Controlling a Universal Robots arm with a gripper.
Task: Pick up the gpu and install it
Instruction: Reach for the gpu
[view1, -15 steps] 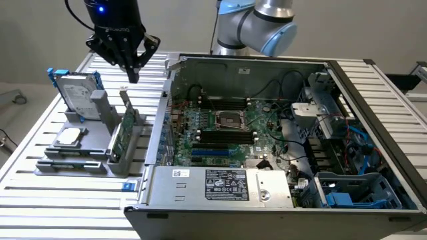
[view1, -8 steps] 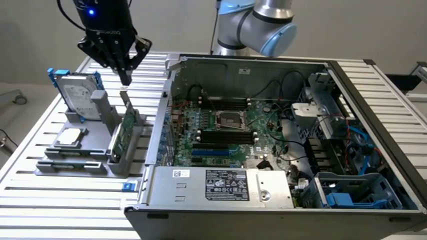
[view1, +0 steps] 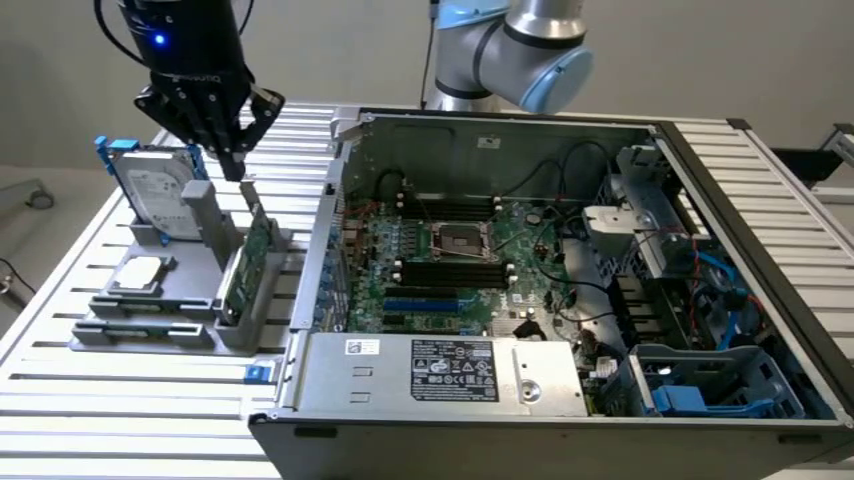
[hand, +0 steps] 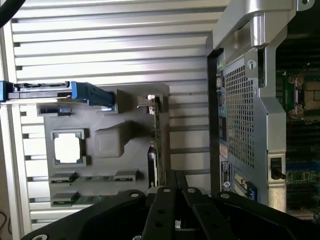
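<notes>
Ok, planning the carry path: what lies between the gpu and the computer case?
In the exterior view, beyond the grey holder edge, only bare slatted table separates the gpu from the computer case.

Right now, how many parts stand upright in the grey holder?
2: the hard drive at the holder's end near the gripper, and the gpu on edge along its side facing the computer case.

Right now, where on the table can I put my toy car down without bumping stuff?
Best: the bare slats between the holder and the table edge nearest the exterior camera. Also the strip at the exterior view's left of the holder. Crowded: the narrow gap between holder and case, where the jaws hang over the gpu.
</notes>
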